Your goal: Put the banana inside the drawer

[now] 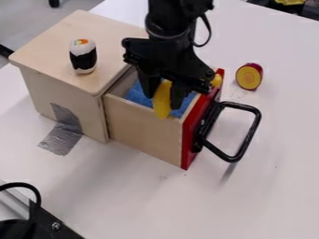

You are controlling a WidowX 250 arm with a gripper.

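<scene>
My gripper point(163, 95) hangs over the pulled-out wooden drawer point(142, 129), its fingers on either side of the yellow banana point(162, 100) and shut on it. The banana points downward, its lower end near the top of the drawer's near side wall; I cannot tell whether it touches the wall. Blue lining point(138, 95) shows inside the drawer. The drawer has a red front point(194, 135) with a black handle point(249, 133) on the right. Another small yellow piece point(217, 80) shows beside the gripper at the drawer's far right corner.
A sushi toy point(83, 57) stands on the wooden cabinet top point(46, 49). Behind the drawer to the right, a round red-and-yellow toy point(249, 77) rests on the white table point(280, 186). Grey tape point(61, 137) holds the cabinet's base. Black equipment point(44, 221) occupies the lower left corner.
</scene>
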